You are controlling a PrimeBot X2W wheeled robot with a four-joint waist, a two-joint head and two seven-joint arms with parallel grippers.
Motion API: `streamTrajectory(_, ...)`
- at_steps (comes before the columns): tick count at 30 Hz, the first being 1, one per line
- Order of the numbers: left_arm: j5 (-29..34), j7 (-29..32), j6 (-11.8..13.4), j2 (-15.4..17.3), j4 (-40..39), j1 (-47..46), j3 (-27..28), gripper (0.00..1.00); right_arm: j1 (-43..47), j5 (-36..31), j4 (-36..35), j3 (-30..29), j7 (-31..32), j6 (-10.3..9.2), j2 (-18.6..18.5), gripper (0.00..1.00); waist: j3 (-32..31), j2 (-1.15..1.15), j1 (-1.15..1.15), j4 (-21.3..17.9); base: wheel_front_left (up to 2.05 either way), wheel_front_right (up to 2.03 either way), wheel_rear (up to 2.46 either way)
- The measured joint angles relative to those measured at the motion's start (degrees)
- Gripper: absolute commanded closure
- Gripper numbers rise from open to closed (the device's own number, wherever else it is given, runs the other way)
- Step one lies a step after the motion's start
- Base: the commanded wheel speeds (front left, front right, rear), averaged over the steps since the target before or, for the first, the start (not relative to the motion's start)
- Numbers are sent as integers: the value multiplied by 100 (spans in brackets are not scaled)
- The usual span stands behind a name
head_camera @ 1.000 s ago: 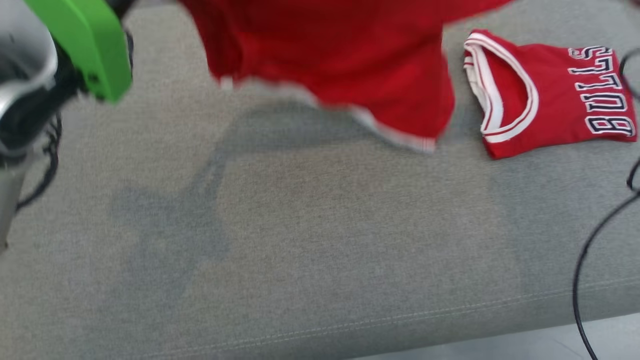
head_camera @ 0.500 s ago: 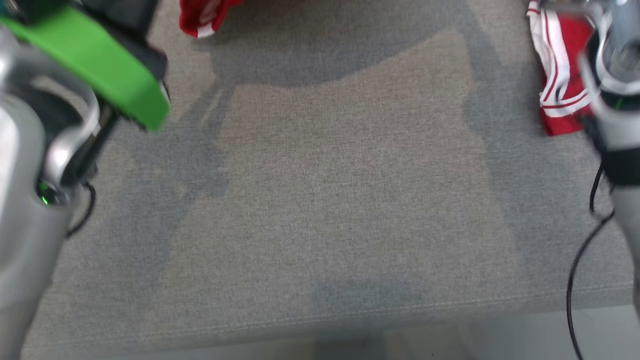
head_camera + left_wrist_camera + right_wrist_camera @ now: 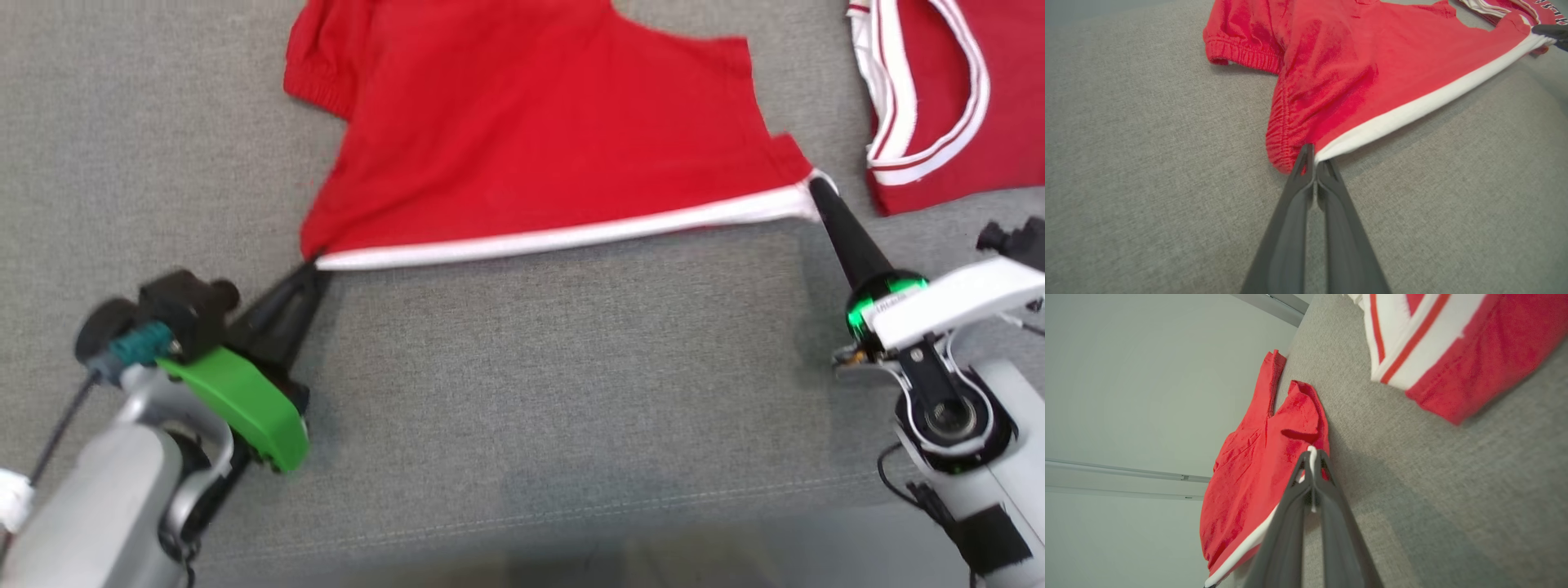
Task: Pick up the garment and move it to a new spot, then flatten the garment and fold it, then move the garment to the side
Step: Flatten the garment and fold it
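1. The red garment (image 3: pixel 531 122) lies spread out in the upper middle of the head picture, on a grey cloth top (image 3: pixel 522 392).
2. A white strip (image 3: pixel 571 237) runs along its lower edge, from the lower left up toward the right.
3. The left claw (image 3: pixel 313 263) sits at the lower left corner of the garment. Its two dark fingers are pressed together and pinch that corner, right where the white strip ends.
4. In the left wrist picture the fingers come up from the bottom middle. They bite the corner just beside a crinkly, stretchy edge of the garment.
5. The right claw (image 3: pixel 816 186) sits at the right side of the head picture. Its fingers are also pressed together, and they pinch the right end of the white strip.
6. In the right wrist picture a bit of white pokes out between the finger tips.
7. The strip is pulled straight between the two claws, and a soft shadow lies under it.
8. A green cover (image 3: pixel 245 408) sits on the left arm at the lower left.
9. A folded red shirt (image 3: pixel 939 106) with white trim lies in the upper right corner. It is near the garment but not touching it.
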Motion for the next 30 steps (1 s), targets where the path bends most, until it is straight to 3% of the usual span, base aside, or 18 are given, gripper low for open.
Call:
streamTrajectory(7,-274,-76,-76,-232,-21,790,-492,100,893,267,-124,-255,-33,282,-419,100,-460,0,0,-101,0,0,0)
streamTrajectory(13,-459,76,-67,-297,-174,1406,-724,100,1489,637,-748,-668,-48,516,-734,100,-886,0,0,-78,0,0,0)
streamTrajectory(23,-1506,803,51,-241,-724,2687,-938,100,3125,1031,-1404,-932,-23,572,-1141,100,-1326,0,-1,116,0,0,0)
streamTrajectory(30,-1862,1114,49,-92,-1355,2672,-817,100,2753,869,-1970,-1127,177,520,-1671,100,-1238,0,-1,119,0,0,0)
